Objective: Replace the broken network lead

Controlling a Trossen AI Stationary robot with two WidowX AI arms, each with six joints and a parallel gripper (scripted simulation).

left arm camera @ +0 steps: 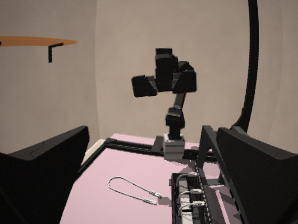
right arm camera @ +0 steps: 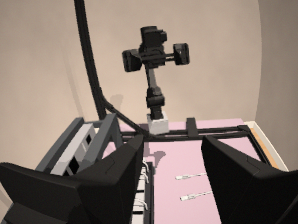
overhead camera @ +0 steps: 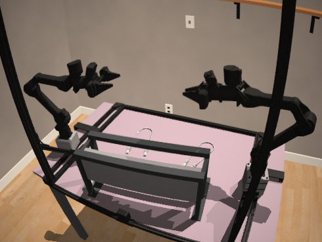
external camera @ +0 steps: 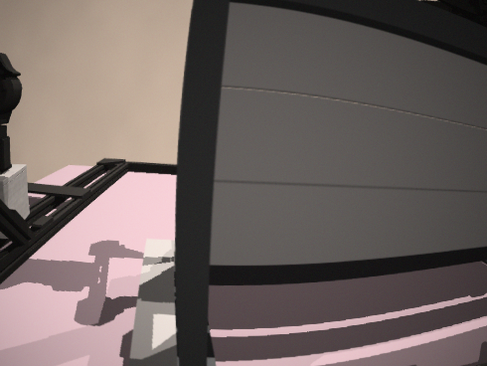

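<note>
1. While the left claw (overhead camera: 115, 81) (left arm camera: 154, 134) (right arm camera: 161, 57) is held wide open and empty, the right claw (overhead camera: 184, 92) (left arm camera: 164, 91) (right arm camera: 173, 141) is kept partly open, with nothing gripped.
2. Two spare leads (overhead camera: 144, 129) (overhead camera: 207, 143) are laid apart on the bench (overhead camera: 230, 141), beside the rack (overhead camera: 144, 164).
3. The broken lead cannot be identified.

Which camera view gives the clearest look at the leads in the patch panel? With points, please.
Left wrist: several panel leads (left arm camera: 199, 204) (right arm camera: 142, 202) curve there in plain sight. Right wrist catches only partial loops; top and exterior show none.

Beyond the parted right claw (right arm camera: 173, 141), two pale plugs (right arm camera: 184, 177) on the pink table (right arm camera: 167, 207).
</note>
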